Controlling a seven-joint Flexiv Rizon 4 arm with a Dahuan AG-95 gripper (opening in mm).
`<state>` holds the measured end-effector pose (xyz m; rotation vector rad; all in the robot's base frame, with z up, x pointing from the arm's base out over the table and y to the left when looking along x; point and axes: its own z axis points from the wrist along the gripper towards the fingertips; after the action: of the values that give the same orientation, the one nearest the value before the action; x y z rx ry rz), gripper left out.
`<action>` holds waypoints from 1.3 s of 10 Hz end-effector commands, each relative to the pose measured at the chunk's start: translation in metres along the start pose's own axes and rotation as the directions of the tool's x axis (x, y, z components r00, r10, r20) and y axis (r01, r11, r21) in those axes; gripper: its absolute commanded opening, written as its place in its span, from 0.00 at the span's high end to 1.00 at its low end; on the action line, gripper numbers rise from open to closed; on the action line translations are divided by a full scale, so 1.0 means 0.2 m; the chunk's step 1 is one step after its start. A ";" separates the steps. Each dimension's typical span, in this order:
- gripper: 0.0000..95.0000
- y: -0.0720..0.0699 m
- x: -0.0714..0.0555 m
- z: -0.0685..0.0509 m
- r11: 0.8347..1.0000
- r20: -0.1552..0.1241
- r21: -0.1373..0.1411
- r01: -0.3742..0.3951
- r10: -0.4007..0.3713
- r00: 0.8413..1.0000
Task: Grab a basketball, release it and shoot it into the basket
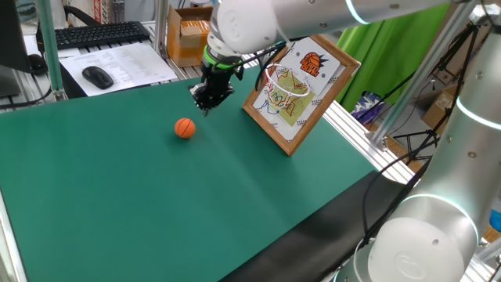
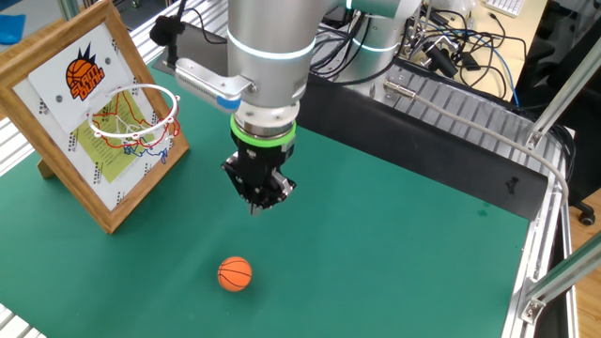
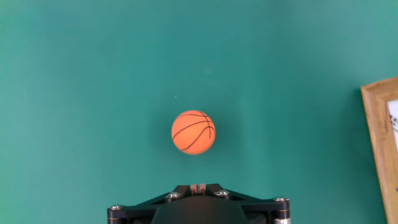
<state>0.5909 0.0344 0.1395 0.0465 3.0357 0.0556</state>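
Note:
The basketball (image 1: 185, 128) is a small orange ball with dark seams, lying free on the green mat. It also shows in the other fixed view (image 2: 235, 273) and in the hand view (image 3: 193, 132), just ahead of the fingers. My gripper (image 1: 205, 106) hangs above the mat between the ball and the board, apart from the ball; it also shows in the other fixed view (image 2: 255, 208). In the hand view the gripper (image 3: 199, 185) has its fingertips together and holds nothing. The basket (image 1: 286, 82), a white hoop with net (image 2: 134, 115), is fixed to a tilted wood-framed board (image 3: 379, 143).
A keyboard (image 1: 98, 33), a black mouse (image 1: 98, 76) and a brown cardboard box (image 1: 188, 35) lie beyond the mat's far edge. Aluminium rails (image 2: 470, 127) and cables (image 2: 451, 47) run along the mat's side. The arm's base (image 1: 423, 243) stands at the near right.

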 end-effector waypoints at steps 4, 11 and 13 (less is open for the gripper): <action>1.00 0.01 0.01 0.02 0.999 -0.069 -0.004 0.036 -0.037 0.997; 1.00 0.01 0.01 0.02 0.999 -0.128 -0.008 0.044 -0.044 0.991; 1.00 0.01 0.01 0.02 0.999 -0.130 -0.009 0.032 -0.033 0.991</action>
<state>0.5932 0.0377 0.1365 -0.0117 3.1824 0.0734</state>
